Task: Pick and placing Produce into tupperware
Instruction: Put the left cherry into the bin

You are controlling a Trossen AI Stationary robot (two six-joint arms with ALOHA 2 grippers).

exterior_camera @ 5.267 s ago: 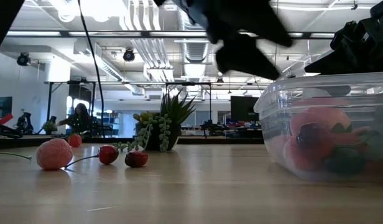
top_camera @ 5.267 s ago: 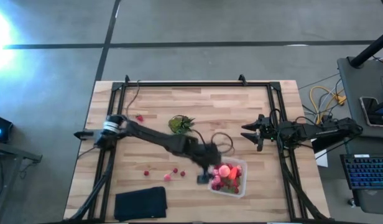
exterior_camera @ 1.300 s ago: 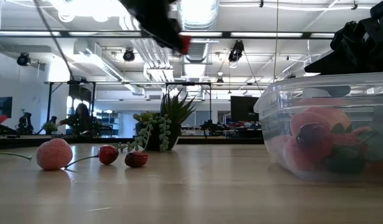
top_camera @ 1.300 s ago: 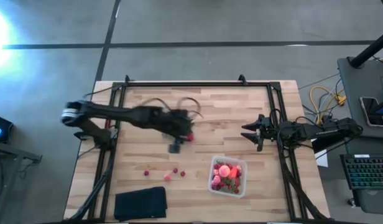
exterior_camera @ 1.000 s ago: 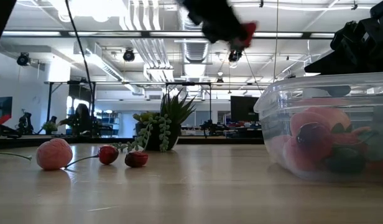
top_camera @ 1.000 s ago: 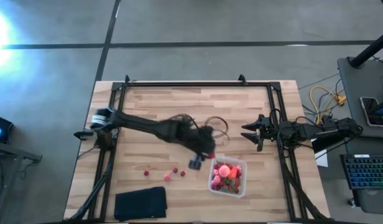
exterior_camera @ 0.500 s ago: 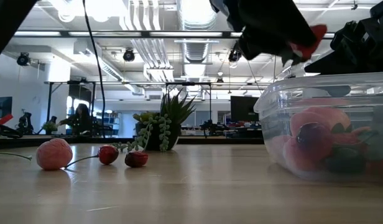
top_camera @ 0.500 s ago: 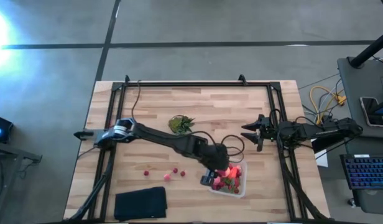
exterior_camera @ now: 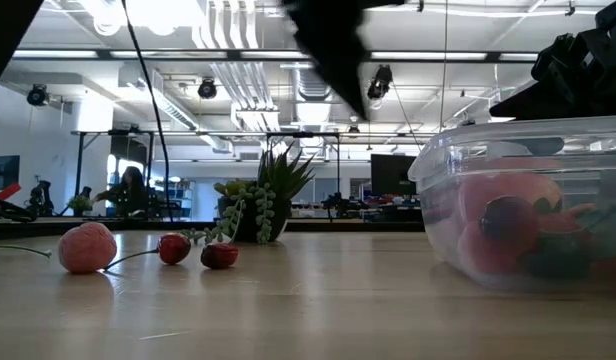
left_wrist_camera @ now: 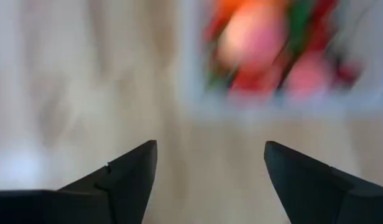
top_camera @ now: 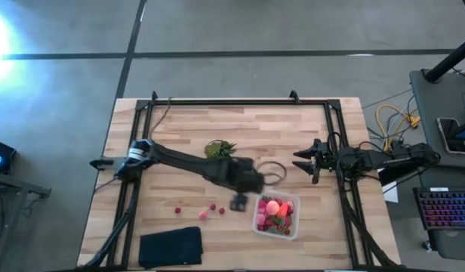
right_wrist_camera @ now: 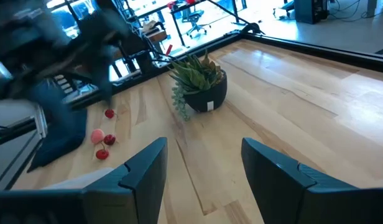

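Left gripper (top_camera: 238,202) fingers spread, empty, beside the blurred tupperware (top_camera: 277,214); right gripper (top_camera: 304,162) fingers apart.

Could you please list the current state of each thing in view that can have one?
Clear plastic tupperware box: lidless, holding produce.
Loose red and pink berries: on the table, outside the box.
Left end effector: open, empty, beside the box.
Right end effector: open, empty, at the table's right edge.

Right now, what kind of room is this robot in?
Probably a big robotics lab or workshop: a wooden table on a bare concrete floor, ceiling pipes overhead, and office chairs and desks beyond.
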